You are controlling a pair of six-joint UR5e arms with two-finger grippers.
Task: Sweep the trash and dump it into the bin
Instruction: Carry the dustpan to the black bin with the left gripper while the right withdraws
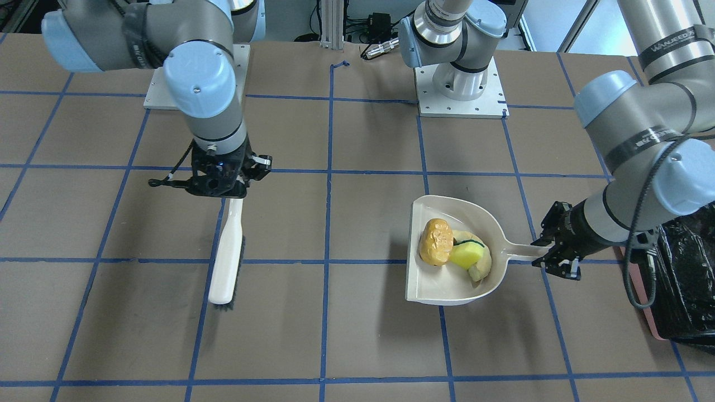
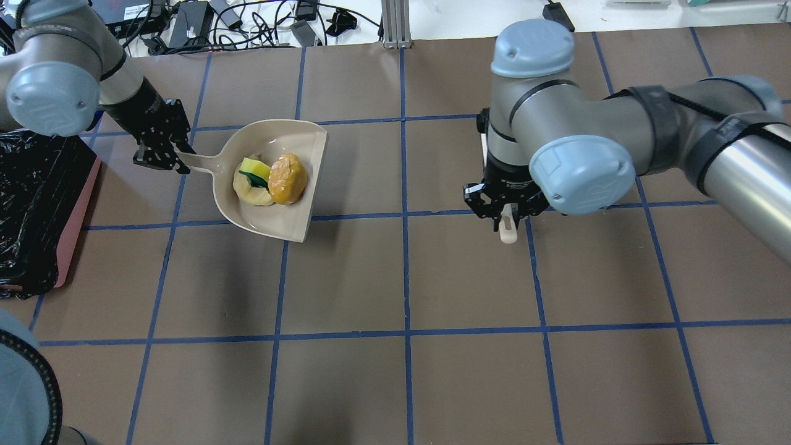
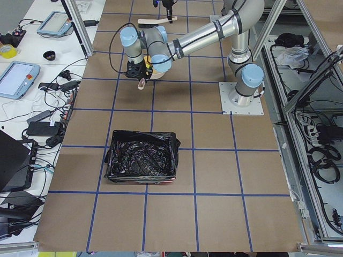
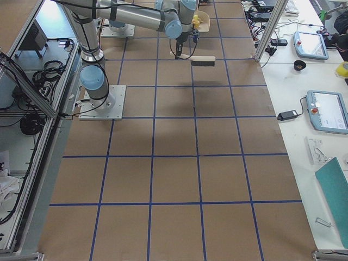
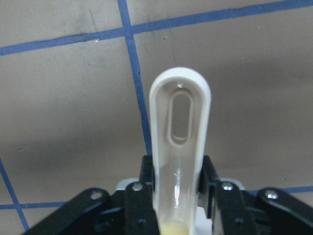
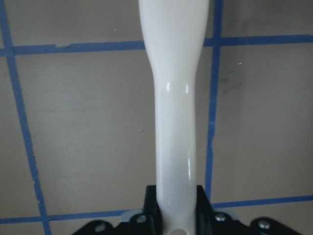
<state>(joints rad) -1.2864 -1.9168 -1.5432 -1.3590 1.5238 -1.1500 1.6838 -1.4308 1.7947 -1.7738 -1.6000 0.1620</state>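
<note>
The trash lies in a beige dustpan: a golden-brown potato-shaped lump beside a pale yellow rind with a yellow-green sponge piece. Both also show in the overhead view, the lump and the rind. My left gripper is shut on the dustpan handle. The pink bin with its black bag stands just beyond my left arm. My right gripper is shut on the white handle of a brush, well away from the dustpan.
The brown table carries a blue tape grid. The arms' base plates sit on the robot's side. Cables and power bricks lie past the far edge. The bin also shows in the left side view.
</note>
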